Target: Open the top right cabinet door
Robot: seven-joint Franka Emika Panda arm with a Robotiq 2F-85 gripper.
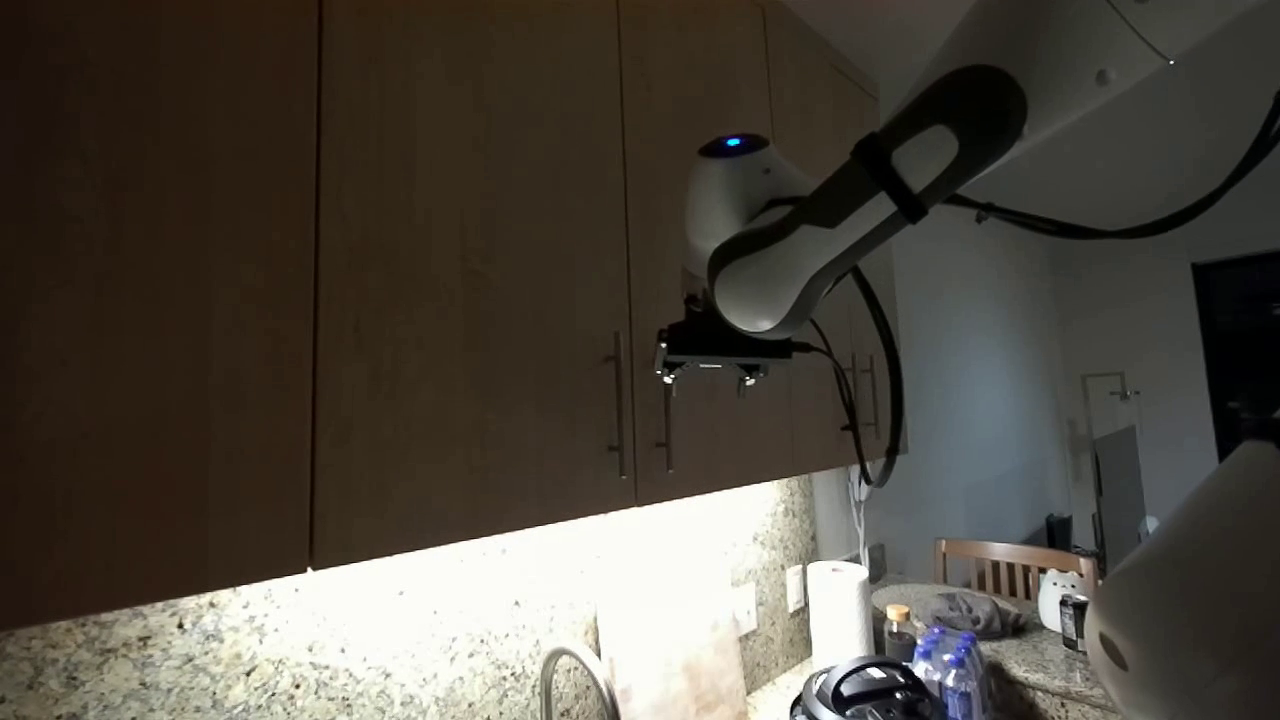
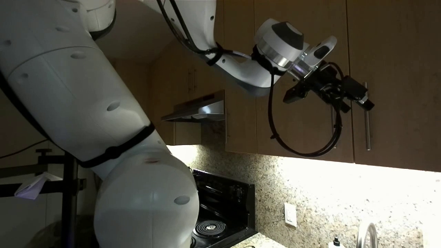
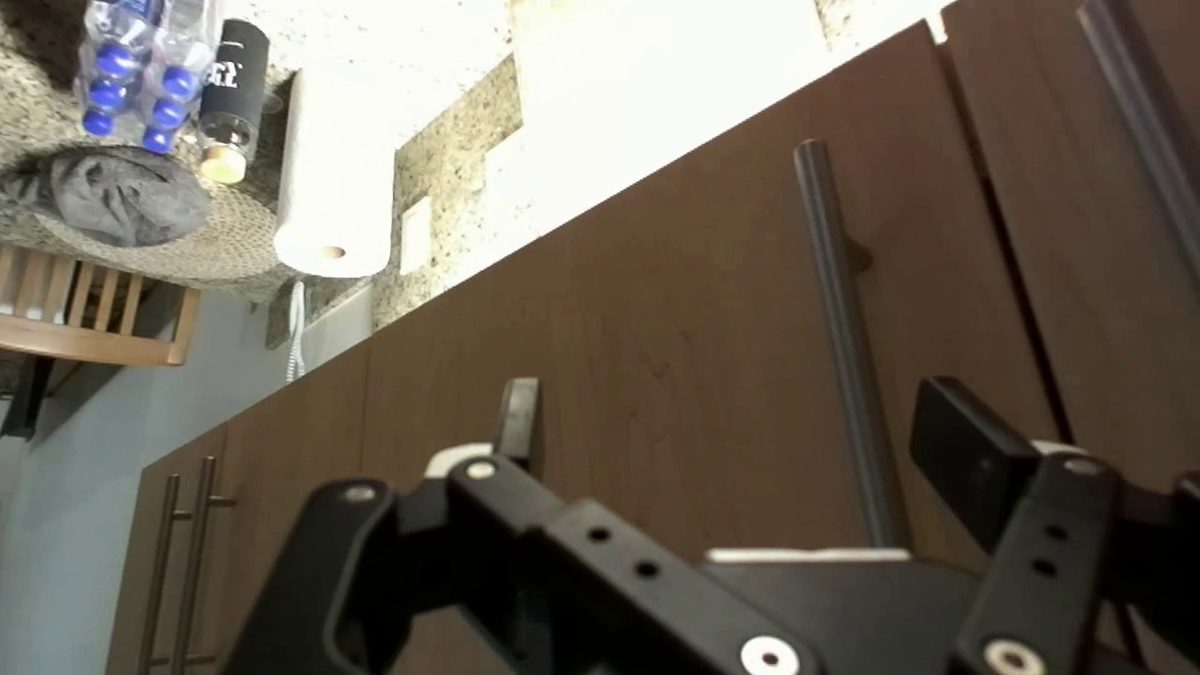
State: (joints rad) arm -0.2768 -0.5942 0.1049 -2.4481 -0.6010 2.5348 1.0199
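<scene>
- My hand is spread, seemingly astride the bar handle.
- I expect the slab cabinet door rigid, light to swing; I'd pinch the likely slick bar handle mid-length.

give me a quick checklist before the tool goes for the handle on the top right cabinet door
1. Tool open: ok, its fingers stand apart.
2. Bar handle centred: not ok, in the wrist view it shows between the fingers but looks clearly nearer one of them.
3. Depth for a grasp: cannot tell, the views don't settle whether the fingers reach past the bar handle.
4. Neighbouring handle out of the grasp: ok, it shows outside the fingers.
5. Top right cabinet door shut: ok, it looks flush with the neighbouring cabinet door.
6. Black cable free: cannot tell, it hangs in a loose loop, contact unclear.
</scene>
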